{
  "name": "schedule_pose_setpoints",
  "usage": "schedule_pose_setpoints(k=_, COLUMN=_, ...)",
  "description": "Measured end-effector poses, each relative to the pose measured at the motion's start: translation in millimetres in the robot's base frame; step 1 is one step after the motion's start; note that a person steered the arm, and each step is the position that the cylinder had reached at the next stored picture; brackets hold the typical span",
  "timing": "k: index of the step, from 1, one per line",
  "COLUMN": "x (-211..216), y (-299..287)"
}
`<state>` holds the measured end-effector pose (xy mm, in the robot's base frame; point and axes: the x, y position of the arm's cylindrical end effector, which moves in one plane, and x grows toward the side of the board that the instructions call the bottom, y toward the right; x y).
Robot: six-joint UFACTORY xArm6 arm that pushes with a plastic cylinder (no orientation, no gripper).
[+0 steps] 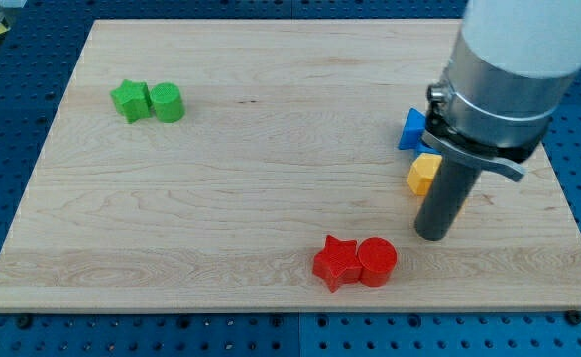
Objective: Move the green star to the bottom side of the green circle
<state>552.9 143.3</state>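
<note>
Two blocks, blue & yellow, half-hidden behind my tip.

The tabletop is a pale wooden board. Taking the red star as my landmark, near the view's bottom edge: a red circle touches it on the view's right. Up and to the right of the star, my tip rests on the wood. Just above the tip lies a yellow block, and above that a blue block, both partly hidden. Far up and left of the star, the green star touches the green circle.
</note>
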Motion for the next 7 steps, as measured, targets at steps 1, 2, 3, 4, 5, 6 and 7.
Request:
schedule_pose_setpoints(k=1, x=-27, y=-37)
schedule_pose_setpoints(k=2, x=-69, y=-120)
schedule_pose_setpoints(k=3, x=-130, y=-176)
schedule_pose_setpoints(k=4, x=-196, y=-208)
schedule_pose_setpoints(k=5, x=-241, y=-249)
schedule_pose_setpoints(k=6, x=-257, y=-311)
schedule_pose_setpoints(k=7, x=-234, y=-366)
